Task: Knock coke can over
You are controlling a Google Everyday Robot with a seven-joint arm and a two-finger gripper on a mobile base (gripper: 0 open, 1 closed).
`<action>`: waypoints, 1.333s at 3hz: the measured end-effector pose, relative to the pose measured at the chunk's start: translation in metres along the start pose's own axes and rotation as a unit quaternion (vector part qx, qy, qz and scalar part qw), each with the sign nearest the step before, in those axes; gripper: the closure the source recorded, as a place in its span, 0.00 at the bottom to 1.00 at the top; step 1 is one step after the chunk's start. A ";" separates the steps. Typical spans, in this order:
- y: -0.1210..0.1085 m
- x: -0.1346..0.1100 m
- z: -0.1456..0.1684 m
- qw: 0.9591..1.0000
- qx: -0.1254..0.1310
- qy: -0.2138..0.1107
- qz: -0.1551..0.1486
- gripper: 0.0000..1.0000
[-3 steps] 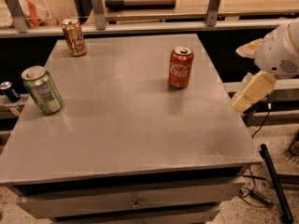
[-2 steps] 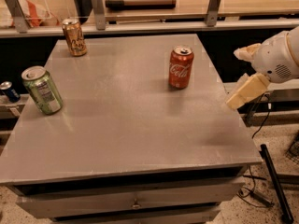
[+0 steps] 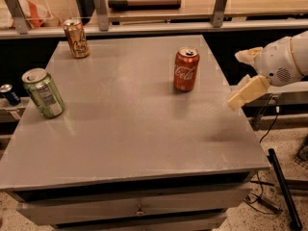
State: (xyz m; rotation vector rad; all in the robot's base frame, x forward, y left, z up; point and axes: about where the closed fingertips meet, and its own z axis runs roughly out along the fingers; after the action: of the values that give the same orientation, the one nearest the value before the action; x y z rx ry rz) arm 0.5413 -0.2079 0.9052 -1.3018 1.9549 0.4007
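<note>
Gripper (image 3: 242, 76) spread wide, empty, right of table (image 3: 144, 143) | coke can (image 3: 186, 70) upright, white Coca-Cola script

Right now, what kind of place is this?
Probably a robot test area: a grey drawer cabinet with the coke can, cables on speckled floor, and the gripper hovering off its right edge.

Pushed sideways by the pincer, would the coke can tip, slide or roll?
The coke can stands upright, tall and narrow: a high push likely tips it, a low one may slide it on the smooth table. Toppled, it probably rolls. The pincer hangs beyond the table's right edge.
</note>
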 end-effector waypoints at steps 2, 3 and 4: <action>-0.018 -0.022 0.016 0.994 0.008 -0.104 -0.033 0.00; -0.028 -0.036 0.028 0.986 0.001 -0.157 -0.054 0.00; -0.033 -0.047 0.045 0.980 -0.021 -0.184 -0.067 0.00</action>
State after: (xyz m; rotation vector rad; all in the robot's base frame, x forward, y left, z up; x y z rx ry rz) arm 0.5993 -0.1636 0.9133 -1.2743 1.5486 0.5738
